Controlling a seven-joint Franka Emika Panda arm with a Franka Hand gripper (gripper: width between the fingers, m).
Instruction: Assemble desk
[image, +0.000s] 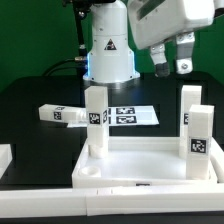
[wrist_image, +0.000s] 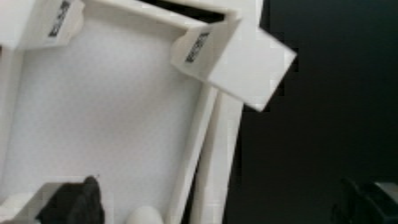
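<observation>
**Open Gripper Moves Above the Desk**

The exterior view shows a black table. The desk panel lies near the camera, with legs standing in it. One loose leg lies behind the panel. The gripper hangs above, wide open and empty.

In the wrist view, a leg rises from the panel. Coming down crooked could knock it over.

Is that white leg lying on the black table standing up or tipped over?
Tipped over: the leg lies flat on its side, while three others stand upright in the panel.
</observation>
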